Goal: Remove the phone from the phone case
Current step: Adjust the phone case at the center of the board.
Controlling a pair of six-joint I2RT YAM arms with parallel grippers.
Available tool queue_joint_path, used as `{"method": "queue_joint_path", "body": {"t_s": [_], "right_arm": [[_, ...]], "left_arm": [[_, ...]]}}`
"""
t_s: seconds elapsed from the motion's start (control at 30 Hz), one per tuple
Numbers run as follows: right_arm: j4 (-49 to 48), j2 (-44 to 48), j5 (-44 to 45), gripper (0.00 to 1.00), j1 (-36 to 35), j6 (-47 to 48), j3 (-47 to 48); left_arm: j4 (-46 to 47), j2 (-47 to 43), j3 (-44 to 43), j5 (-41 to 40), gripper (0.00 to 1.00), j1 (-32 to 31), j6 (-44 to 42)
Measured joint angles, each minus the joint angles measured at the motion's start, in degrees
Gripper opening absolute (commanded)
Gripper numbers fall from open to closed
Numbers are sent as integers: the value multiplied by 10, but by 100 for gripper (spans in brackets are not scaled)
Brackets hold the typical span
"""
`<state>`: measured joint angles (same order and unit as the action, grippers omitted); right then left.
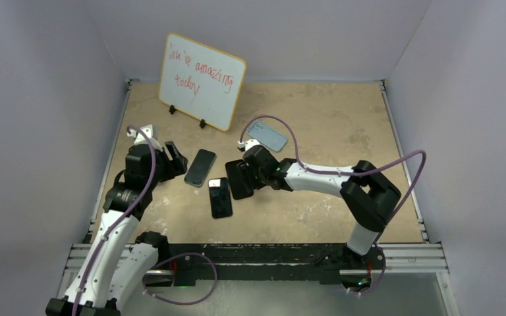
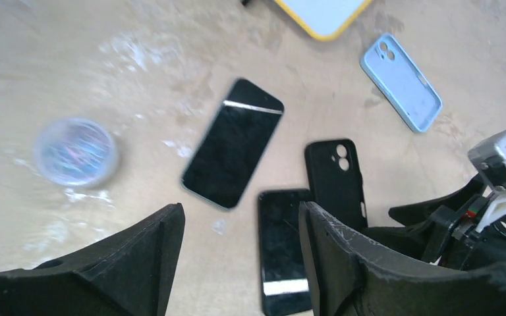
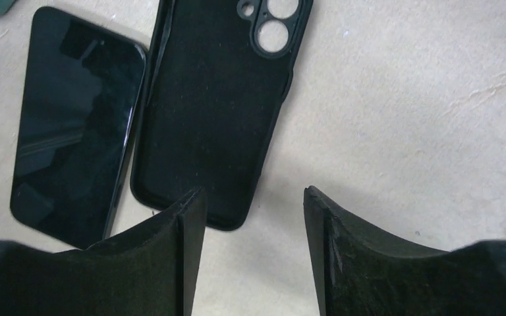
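Note:
An empty black phone case lies inside up on the table, camera cut-out at its far end; it also shows in the top view and the left wrist view. A dark phone lies screen up just left of it, also seen from above and in the left wrist view. A second dark phone lies further left. My right gripper is open and empty over the case's near end. My left gripper is open and empty, left of the phones.
A light blue case lies behind the right gripper, also in the left wrist view. A whiteboard with red writing stands at the back left. A small clear round lid lies left of the phones.

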<state>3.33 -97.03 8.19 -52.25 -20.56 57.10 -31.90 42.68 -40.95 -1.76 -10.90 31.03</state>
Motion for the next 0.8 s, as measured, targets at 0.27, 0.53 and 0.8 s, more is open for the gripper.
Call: {"method": "queue_joint_path", "body": {"t_s": [0.27,0.53,0.8], "right_arm": [[90,-93,35,40,-12,-11,107],[153,-135,43,13,-14,-24,162],[177,-132,52,0,-8,-23,164]], "left_arm": [[-13,-53,-12,-95,67,-18,-57],[-22,-72,-12,-167,67,-58,-85],[-27,-93,-12,-209,67,-80,-96]]}}
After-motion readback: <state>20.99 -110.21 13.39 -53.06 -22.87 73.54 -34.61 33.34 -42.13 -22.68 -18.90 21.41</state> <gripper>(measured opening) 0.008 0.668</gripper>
